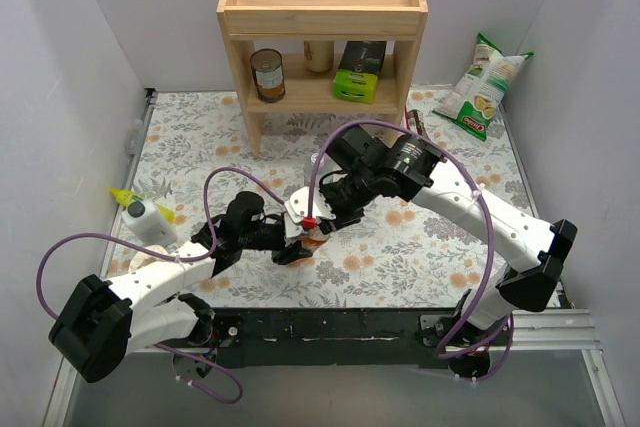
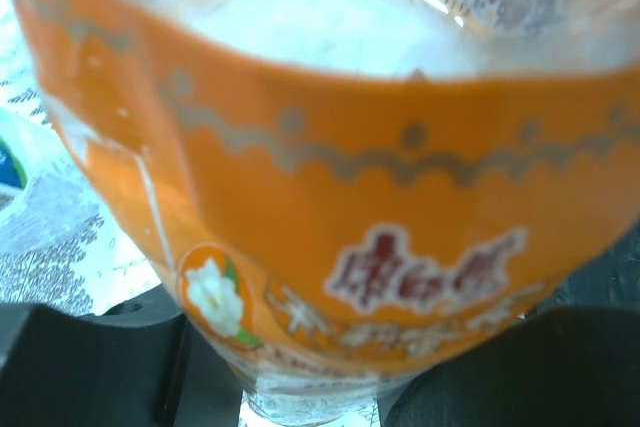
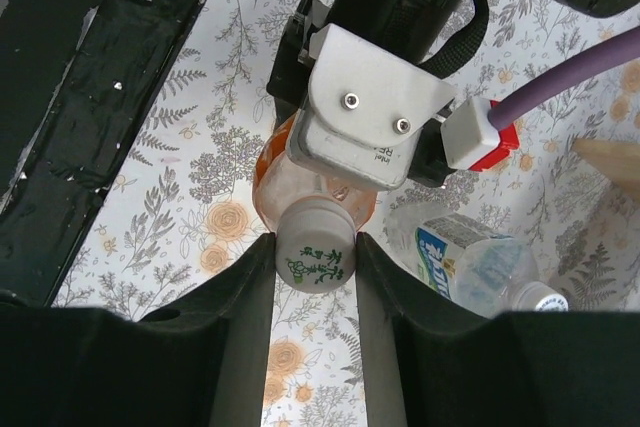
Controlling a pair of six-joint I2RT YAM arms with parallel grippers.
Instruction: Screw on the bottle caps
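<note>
One Chinese-labelled bottle (image 2: 350, 197), body tight in left hand (image 1: 289, 244), white cap (image 3: 315, 245) in right hand (image 3: 314, 259)

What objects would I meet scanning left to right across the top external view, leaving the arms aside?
white squeeze bottle → tin can → orange bottle → green box → chip bag. The pale container on the shelf is left out because it overlaps the orange bottle's position in the order.

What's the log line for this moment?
left fingers: clamp orange bottle | right fingers: pinch white cap on it
</note>
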